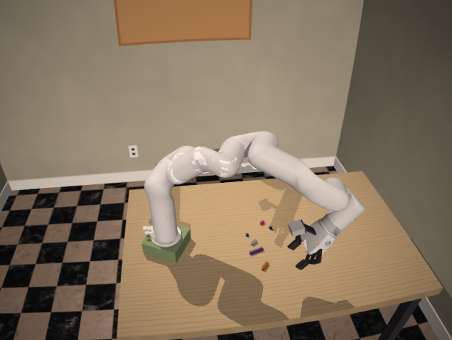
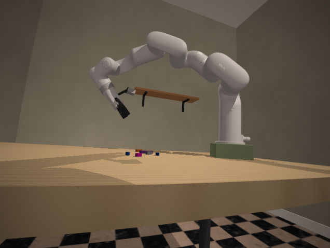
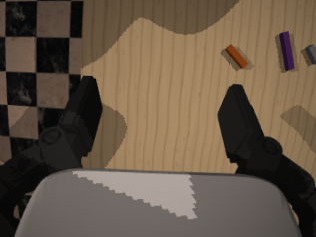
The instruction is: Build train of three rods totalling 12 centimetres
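Note:
A purple rod (image 1: 256,251) (image 3: 286,51) lies flat on the table, with a grey rod (image 1: 254,242) (image 3: 311,54) beside it. An orange rod (image 1: 265,266) (image 2: 138,150) (image 3: 236,56) lies turned at another angle near them. A magenta rod (image 1: 262,222) (image 2: 138,154) lies apart. One blue rod (image 1: 247,235) (image 2: 157,154) lies near the grey rod, another blue rod (image 1: 270,227) (image 2: 127,153) near the magenta one. No rods are joined end to end. My gripper (image 1: 298,253) (image 2: 124,116) (image 3: 161,95) is open and empty, high above the table, to the right of the rods in the top view.
The table (image 1: 369,255) (image 2: 213,170) carries the arm's green base block (image 1: 164,252) (image 2: 232,151) at the left in the top view. An orange-brown shelf (image 1: 186,21) (image 2: 165,94) is on the wall. Arm shadows fall across the table.

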{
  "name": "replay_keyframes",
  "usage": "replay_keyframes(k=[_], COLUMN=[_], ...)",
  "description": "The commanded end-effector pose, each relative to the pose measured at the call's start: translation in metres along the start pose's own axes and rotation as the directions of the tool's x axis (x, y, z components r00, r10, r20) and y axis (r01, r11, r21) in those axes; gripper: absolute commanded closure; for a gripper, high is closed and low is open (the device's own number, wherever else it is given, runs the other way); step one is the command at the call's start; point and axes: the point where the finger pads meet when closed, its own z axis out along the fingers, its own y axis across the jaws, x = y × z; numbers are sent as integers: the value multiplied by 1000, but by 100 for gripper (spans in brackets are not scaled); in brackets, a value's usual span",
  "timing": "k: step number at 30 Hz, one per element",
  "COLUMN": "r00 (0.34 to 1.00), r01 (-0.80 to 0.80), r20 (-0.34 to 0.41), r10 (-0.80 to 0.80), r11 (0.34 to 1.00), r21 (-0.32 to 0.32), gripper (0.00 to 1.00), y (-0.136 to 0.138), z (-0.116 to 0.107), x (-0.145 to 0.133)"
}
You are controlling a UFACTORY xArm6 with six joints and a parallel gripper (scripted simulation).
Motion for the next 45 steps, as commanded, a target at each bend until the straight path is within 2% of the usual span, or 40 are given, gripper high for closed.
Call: replay_keyframes(k=[1, 20, 24, 27, 32, 34, 36, 39, 45], r00=[1000, 1000, 997, 981, 915, 915, 849, 790, 615], r01=[-1, 5, 70, 183, 387, 387, 505, 584, 746], r20=[5, 6, 24, 52, 97, 97, 118, 129, 137], r10=[1, -5, -70, -184, -392, -392, -516, -599, -776], r11=[1000, 1000, 997, 983, 919, 919, 856, 800, 630], r21=[2, 2, 9, 26, 71, 71, 107, 136, 217], gripper=[0, 0, 0, 0, 0, 0, 0, 0, 0], y=[-1, 0, 5, 15, 35, 35, 49, 59, 86], z=[-2, -2, -1, 0, 4, 4, 7, 10, 18], x=[1, 0, -5, -13, -27, -27, -35, -40, -49])
